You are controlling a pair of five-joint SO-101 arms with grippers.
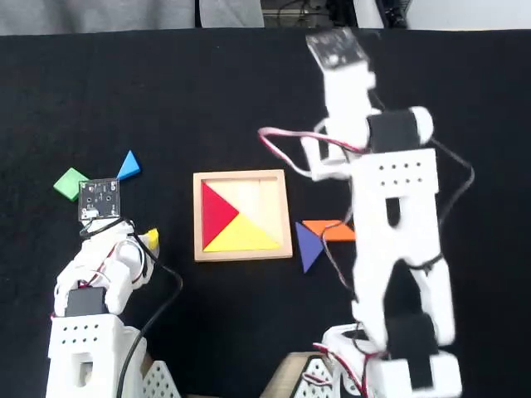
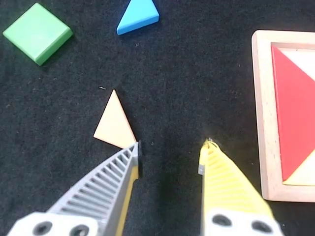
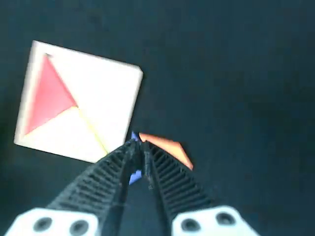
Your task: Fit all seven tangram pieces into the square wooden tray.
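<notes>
The square wooden tray (image 1: 241, 177) lies mid-table and holds a red triangle (image 1: 216, 211) and a yellow triangle (image 1: 243, 236). To its right lie a purple triangle (image 1: 307, 246) and an orange piece (image 1: 332, 230). A green square (image 1: 70, 182) and a blue triangle (image 1: 129, 166) lie at the left. My left gripper (image 2: 172, 146) is open low over the black mat. Its grey fingertip (image 2: 135, 150) is at the corner of a cream triangle (image 2: 114, 123). My right gripper (image 3: 141, 143) is shut and raised high, with the purple triangle (image 3: 135, 176) and the orange piece (image 3: 167, 147) below it.
The left arm (image 1: 99, 274) stands at the front left and the tall right arm (image 1: 394, 224) at the front right. Black mat lies bare between the cream triangle and the tray's rim (image 2: 260, 113). A cable (image 1: 286, 153) loops near the tray's far right corner.
</notes>
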